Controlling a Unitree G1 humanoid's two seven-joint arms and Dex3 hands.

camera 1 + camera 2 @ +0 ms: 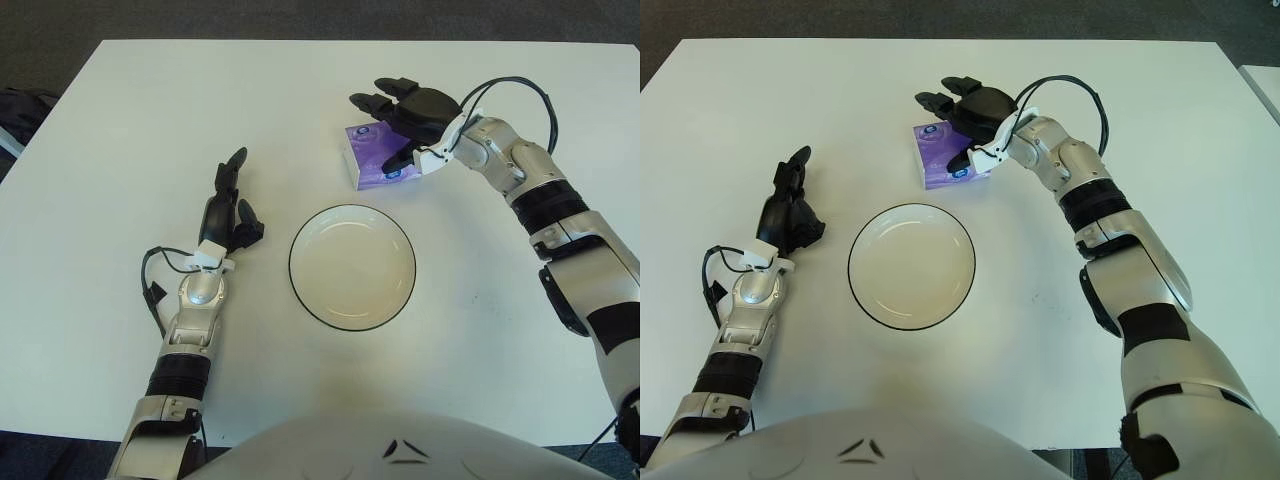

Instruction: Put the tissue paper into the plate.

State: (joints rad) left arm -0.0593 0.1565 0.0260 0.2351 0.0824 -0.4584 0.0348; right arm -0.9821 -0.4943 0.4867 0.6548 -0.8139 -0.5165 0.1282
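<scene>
the white table (120,110) carries a black-rimmed plate (352,266) near its centre. the right hand (412,112) hovers with fingers spread over the purple tissue paper pack (372,156), just beyond the plate. the left hand (228,213) shows left of the plate, fingers loosely open.

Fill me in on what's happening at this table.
The robot's right hand is spread over a purple tissue pack lying on the white table, its fingers open and not closed on it. The pack sits just beyond an empty white plate with a dark rim, near the table's middle. The left hand shows idle to the left of the plate. Nothing is in the plate yet.
</scene>
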